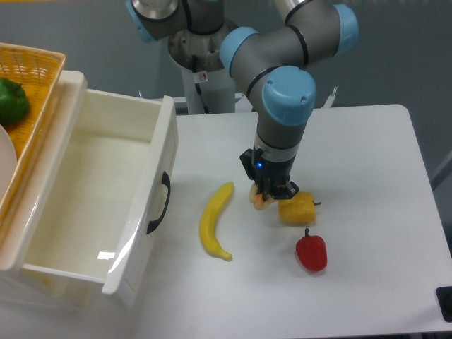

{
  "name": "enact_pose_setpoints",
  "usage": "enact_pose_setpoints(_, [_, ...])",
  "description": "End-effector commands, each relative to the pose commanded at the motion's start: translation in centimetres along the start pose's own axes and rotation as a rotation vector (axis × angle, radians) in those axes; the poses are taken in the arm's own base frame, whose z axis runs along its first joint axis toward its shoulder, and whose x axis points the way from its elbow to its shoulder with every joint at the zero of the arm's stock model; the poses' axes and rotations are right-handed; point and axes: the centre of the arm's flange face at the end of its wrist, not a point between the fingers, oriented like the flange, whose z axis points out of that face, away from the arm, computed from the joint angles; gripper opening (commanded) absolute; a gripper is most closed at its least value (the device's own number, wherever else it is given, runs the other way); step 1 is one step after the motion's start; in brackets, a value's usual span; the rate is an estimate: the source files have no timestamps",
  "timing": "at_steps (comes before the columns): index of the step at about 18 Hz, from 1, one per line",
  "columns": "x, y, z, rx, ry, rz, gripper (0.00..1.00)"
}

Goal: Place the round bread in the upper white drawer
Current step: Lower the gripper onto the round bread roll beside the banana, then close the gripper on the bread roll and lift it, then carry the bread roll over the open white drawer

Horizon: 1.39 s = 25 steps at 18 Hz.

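Observation:
My gripper (264, 198) points straight down at the middle of the table, just left of a yellow bell pepper (297, 209). Its fingers are shut on the round bread (260, 200), of which only a small pale tan part shows below the black fingers; the rest is hidden. The bread sits above the table surface; how far above, I cannot tell. The upper white drawer (167, 152) stands pulled open at the left, its inside bare, its black curved handle (159, 205) facing the table.
A yellow banana (214, 221) lies between the drawer front and the gripper. A red pepper (311, 252) sits below the yellow pepper. A woven yellow basket (28, 70) with a green pepper (13, 101) rests at the far left above the drawer.

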Motion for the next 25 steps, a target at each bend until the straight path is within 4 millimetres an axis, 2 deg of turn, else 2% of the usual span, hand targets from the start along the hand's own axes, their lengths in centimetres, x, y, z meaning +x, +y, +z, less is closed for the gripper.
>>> enact_pose_setpoints(6, [0.7, -0.4, -1.7, 0.015, -0.025, -0.063, 0.08])
enact_pose_setpoints(11, [2.0, -1.7, -3.4, 0.071, -0.03, -0.156, 0.08])
enact_pose_setpoints(21, [5.3, -2.6, -11.0, 0.251, -0.064, -0.333, 0.08])
enact_pose_setpoints(25, [6.4, -3.1, -13.2, 0.313, -0.062, -0.394, 0.08])
